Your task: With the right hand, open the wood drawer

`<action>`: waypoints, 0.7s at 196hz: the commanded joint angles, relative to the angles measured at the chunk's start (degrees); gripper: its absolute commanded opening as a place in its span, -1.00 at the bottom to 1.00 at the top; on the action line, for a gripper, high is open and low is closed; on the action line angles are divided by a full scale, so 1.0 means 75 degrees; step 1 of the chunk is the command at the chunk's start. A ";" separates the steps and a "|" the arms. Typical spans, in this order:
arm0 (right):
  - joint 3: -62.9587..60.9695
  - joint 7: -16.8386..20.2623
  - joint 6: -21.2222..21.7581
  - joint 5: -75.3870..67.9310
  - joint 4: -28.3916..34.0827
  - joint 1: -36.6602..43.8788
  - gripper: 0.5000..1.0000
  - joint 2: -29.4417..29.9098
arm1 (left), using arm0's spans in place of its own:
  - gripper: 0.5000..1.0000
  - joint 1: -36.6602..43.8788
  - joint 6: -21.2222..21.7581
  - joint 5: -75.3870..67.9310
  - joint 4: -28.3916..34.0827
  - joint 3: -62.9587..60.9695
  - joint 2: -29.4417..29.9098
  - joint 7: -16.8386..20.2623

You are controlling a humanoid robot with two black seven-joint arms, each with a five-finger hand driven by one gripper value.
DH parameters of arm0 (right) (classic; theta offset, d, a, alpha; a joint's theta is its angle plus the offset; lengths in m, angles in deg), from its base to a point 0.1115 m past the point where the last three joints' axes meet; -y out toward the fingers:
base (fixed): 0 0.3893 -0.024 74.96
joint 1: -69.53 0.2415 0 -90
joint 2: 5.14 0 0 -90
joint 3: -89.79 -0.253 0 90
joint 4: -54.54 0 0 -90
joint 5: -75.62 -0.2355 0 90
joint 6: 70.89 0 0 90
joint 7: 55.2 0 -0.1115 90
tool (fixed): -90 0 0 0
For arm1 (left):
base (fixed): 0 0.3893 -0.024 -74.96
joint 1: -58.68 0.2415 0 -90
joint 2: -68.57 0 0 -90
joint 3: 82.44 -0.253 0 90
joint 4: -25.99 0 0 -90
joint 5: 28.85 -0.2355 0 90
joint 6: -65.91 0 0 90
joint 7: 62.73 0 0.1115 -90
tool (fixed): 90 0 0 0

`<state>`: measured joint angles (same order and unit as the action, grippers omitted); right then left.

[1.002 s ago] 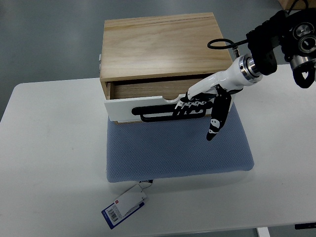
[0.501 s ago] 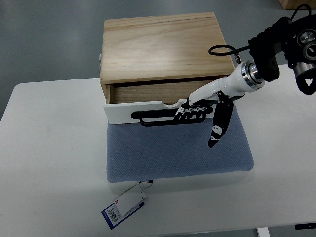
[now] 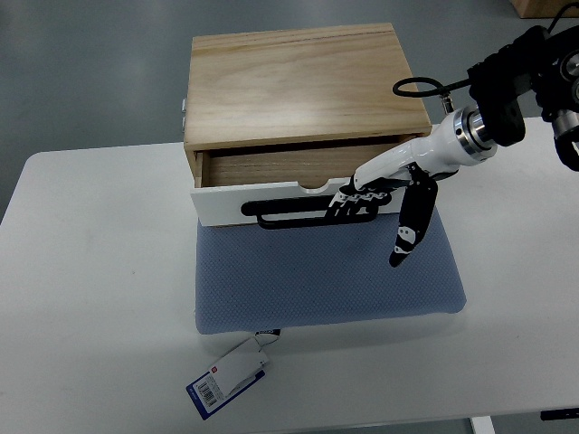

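A light wood drawer box [image 3: 303,86] stands at the back of the white table. Its white drawer front [image 3: 222,202] sits pulled a short way out, showing a strip of the wooden inside. A black bar handle [image 3: 289,212] runs across that front. My right hand [image 3: 366,203] reaches in from the upper right, its four fingers [image 3: 351,204] curled over the right end of the handle. The thumb [image 3: 409,231] hangs down apart, over the blue mat. The left arm does not show.
A blue mesh mat [image 3: 326,276] lies under and in front of the box. A white and blue barcode tag [image 3: 226,377] lies at the mat's front left corner. The white table [image 3: 90,298] spreads to both sides.
The right hand has shifted slightly right and toward the camera with the handle. The drawer's open gap has stayed about the same width.
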<state>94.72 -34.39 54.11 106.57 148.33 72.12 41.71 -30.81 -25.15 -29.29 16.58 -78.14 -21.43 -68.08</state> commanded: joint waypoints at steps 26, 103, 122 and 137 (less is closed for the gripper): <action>-0.0106 -0.0008 -0.0001 -0.0001 0.0023 0.0041 0.71 -0.0070 | 1.00 -0.0009 0.0001 0.0000 0.0000 0.0000 0.0000 -0.0002; -0.0786 -0.0032 -0.0001 -0.0423 0.0011 0.0545 0.71 -0.0317 | 1.00 0.0003 0.0001 0.0000 0.0000 0.0000 0.0000 -0.0002; -0.0997 -0.0032 -0.0001 -0.1020 -0.0083 0.0827 0.71 -0.0469 | 1.00 0.0003 0.0001 0.0000 0.0000 0.0000 0.0000 0.0010; -0.1231 -0.0032 -0.0001 -0.1548 -0.0376 0.0885 0.71 -0.0563 | 1.00 -0.0009 0.0001 0.0000 0.0000 0.0000 0.0000 0.0010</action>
<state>87.62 -34.64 54.10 100.05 147.79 77.64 38.58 -30.82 -25.15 -29.29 16.58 -78.14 -21.43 -68.09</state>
